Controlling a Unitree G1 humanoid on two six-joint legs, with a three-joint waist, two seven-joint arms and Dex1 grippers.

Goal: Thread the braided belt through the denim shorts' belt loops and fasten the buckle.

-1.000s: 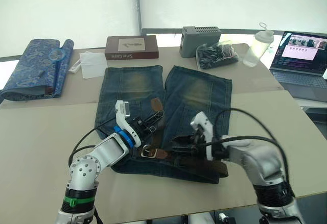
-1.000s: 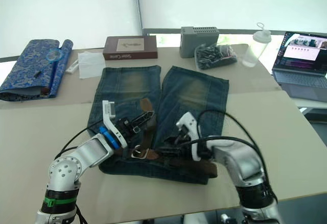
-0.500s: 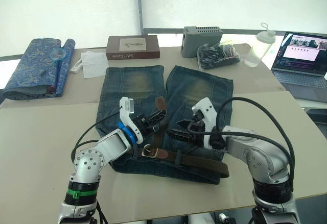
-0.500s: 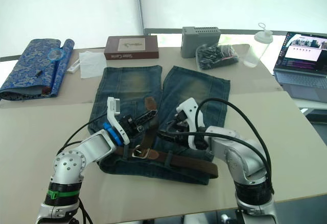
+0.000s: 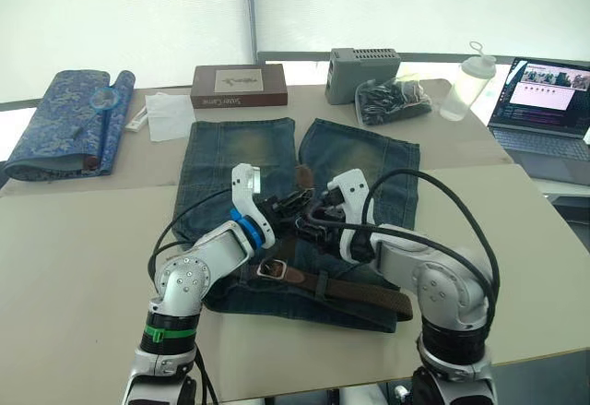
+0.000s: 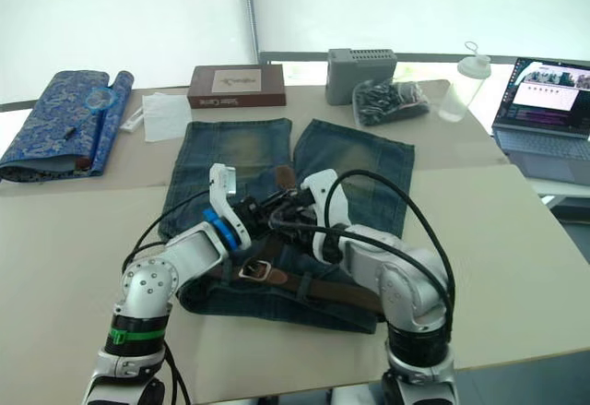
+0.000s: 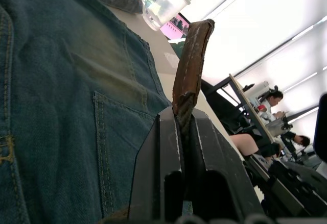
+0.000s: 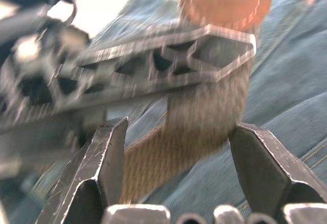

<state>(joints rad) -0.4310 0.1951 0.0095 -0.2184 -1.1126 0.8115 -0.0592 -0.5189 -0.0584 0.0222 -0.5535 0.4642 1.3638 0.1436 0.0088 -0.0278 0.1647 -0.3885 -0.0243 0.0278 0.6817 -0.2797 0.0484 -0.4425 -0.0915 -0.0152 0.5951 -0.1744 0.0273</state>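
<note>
The denim shorts lie flat on the table, waistband toward me. The braided belt runs along the waistband through belt loops, with its silver buckle left of centre. The belt's free end rises off the shorts, with my left gripper shut on it; the left wrist view shows the strap standing up between the fingers. My right gripper is right beside it, open, its fingers on either side of the same strap.
At the table's back stand a brown box, a grey box, a bag of dark items and a clear bottle. A laptop sits far right, folded blue patterned cloth far left, white paper beside it.
My right gripper has left the belt at the waistband and moved up and left to the free end. My left gripper has carried that end slightly farther over the shorts.
</note>
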